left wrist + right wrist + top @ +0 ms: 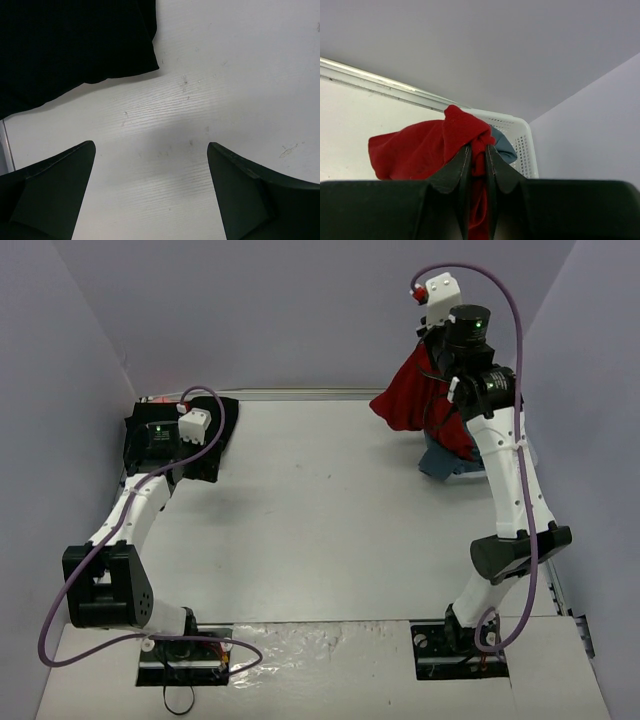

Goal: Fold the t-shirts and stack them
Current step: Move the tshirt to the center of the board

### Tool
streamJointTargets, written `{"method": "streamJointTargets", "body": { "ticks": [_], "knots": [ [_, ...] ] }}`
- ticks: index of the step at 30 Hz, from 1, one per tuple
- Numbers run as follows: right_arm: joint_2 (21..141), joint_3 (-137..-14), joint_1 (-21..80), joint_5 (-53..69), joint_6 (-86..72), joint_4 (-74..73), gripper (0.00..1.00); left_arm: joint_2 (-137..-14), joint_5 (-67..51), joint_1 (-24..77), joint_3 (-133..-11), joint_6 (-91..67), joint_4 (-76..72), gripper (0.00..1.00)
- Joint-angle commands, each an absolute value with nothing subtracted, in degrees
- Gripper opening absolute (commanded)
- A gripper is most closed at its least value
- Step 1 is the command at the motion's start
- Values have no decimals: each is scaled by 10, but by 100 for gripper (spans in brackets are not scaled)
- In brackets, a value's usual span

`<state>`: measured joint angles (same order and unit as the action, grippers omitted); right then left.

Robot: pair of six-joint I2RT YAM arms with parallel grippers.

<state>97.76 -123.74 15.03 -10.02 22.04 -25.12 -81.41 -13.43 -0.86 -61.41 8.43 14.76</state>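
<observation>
1. Worktop [320, 510]: a pale flat surface. Its middle carries no garment and is judged the best place to spread a shirt out.

2. Basket [522, 145]: white plastic lattice at the far right corner, mostly hidden from above by cloth and arm.

3. Dark red t-shirt [410, 395]: hangs bunched over the basket corner, raised off the worktop. Whether its lowest part is free of the basket cannot be told.
   - Handling, judged: light, limp and without stiffness, so it takes whatever shape the grip gives it. It is not fragile, and slip risk is low with a full pinch of cloth.
   - Grip points, judged: the present hold is on a gathered fold, which leaves the garment crumpled. For folding, take it at two separated points, such as both shoulders or both hem corners, one per claw.

4. Black t-shirt [65, 45]: lies flat at the far left corner of the worktop.

5. Blue-grey t-shirt [440, 462]: lies in the basket beneath the red cloth.

6. Right claw [477, 147]: closed almost fully, clamping a ridge of the dark red t-shirt between both fingers.

7. Left claw [151, 145]: spread wide and holding nothing. It hangs over bare worktop just beside the black t-shirt's edge, apart from the cloth.
</observation>
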Motion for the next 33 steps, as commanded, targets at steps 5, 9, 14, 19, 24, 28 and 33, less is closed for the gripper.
{"method": "streamJointTargets", "body": {
  "ticks": [5, 9, 14, 19, 24, 28, 33],
  "knots": [
    [956, -1274, 207, -96, 241, -231, 0, -799, -133, -6, -646, 88, 157, 94],
    [933, -1282, 253, -80, 234, -228, 0, -799, -139, -6, -647, 88, 156, 94],
    [911, -1247, 284, 38, 200, -241, 0, -799, -137, -6, -650, 85, 156, 94],
    [903, -1133, 353, 139, 208, -252, 0, -798, -130, -7, -649, 86, 156, 94],
    [908, -991, 374, 140, 274, -265, 100, -798, -130, -6, -649, 88, 158, 94],
    [911, -926, 305, 87, 273, -244, 100, -804, -131, -6, -647, 91, 160, 94],
    [908, -893, 204, 29, 249, -207, 100, -818, -144, -6, -651, 90, 163, 94]
  ]
}}
